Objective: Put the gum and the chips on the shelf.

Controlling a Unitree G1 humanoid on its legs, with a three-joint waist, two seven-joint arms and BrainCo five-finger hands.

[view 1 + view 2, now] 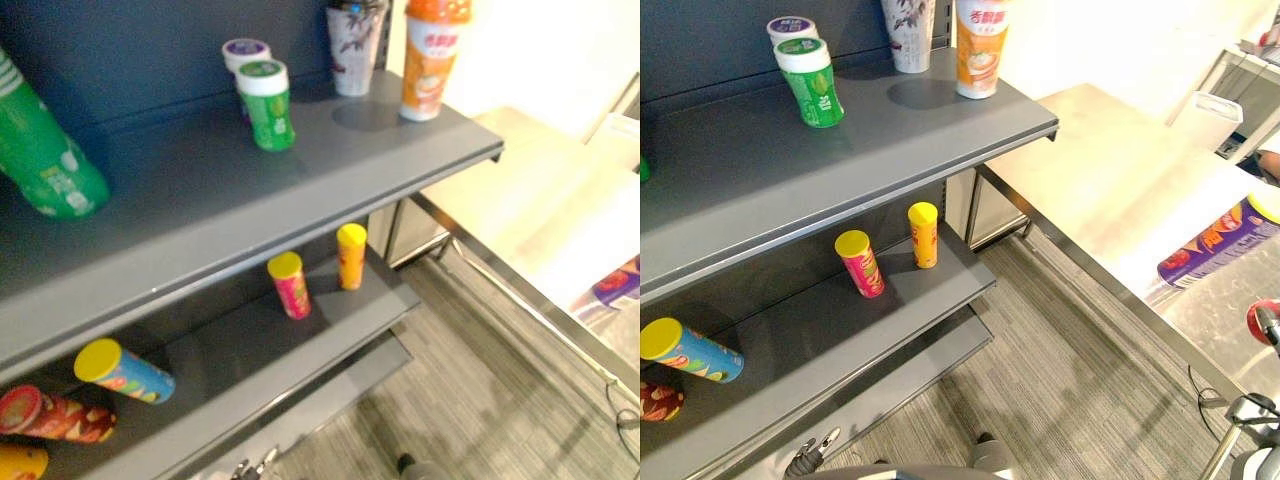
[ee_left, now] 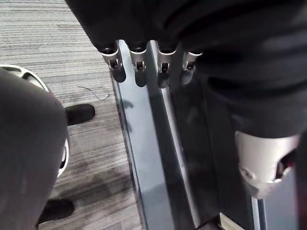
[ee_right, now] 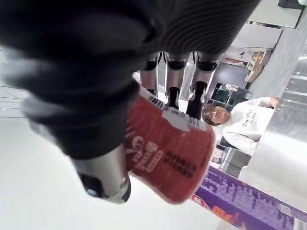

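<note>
Right hand (image 3: 103,172) is curled round a red gum bottle (image 3: 168,153), well apart from the grey shelf (image 1: 840,190) and over the white surface (image 1: 1110,160). Left hand (image 2: 139,72) hangs straight-fingered and empty. Green gum bottle (image 1: 265,105) already stands on the shelf. Risk: the grip looks to sit near one end, so the bottle may tilt or slip on the swing across.

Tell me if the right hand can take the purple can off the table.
Probably not yet: the right hand is full, curled round a red gum bottle; the purple can itself lies uncovered.
</note>
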